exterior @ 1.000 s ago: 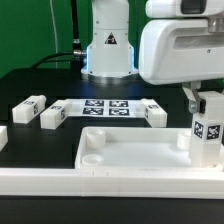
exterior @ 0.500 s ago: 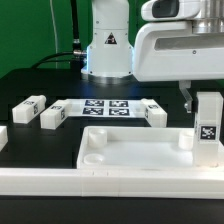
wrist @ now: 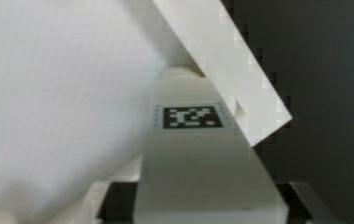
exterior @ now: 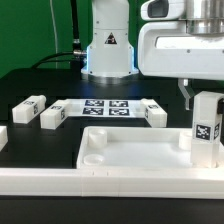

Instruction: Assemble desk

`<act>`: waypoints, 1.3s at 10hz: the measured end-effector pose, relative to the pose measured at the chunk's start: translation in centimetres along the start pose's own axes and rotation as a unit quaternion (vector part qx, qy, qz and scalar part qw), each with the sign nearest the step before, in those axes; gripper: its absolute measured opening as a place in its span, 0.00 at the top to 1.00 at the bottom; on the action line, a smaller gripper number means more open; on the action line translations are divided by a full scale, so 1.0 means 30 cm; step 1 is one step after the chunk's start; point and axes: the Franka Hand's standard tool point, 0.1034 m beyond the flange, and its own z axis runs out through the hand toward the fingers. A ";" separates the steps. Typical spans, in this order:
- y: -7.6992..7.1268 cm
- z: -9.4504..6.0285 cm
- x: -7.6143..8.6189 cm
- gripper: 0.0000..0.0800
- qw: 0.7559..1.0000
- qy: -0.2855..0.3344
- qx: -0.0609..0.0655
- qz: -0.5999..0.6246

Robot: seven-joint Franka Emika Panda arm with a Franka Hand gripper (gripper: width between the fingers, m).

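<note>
Leg block (exterior: 206,130) barely shifted, gripper (wrist: 195,204) still clamping

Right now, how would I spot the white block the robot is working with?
Find the big white desk top at the front. At its corner on the exterior view's right, one leg block stands upright, held in the gripper. The other three leg blocks lie flat on the black table, farther back.

The kit shows one top (exterior: 135,152) and four legs. Three lie on the counter (exterior: 25,85): one leg (exterior: 30,105), another leg (exterior: 52,117) and a third leg (exterior: 153,112). A fourth leg (exterior: 207,130) stands upright. There is one marker board (exterior: 105,106) and one arm (exterior: 108,50).
</note>
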 end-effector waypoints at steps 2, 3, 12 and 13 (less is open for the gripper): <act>0.001 0.000 0.001 0.64 0.998 -0.003 0.002 0.055; 0.000 0.000 0.000 0.64 0.998 -0.003 0.002 0.058; -0.011 -0.015 0.005 0.19 0.962 0.005 0.001 -0.274; -0.015 -0.015 0.002 0.19 0.952 0.005 0.001 -0.305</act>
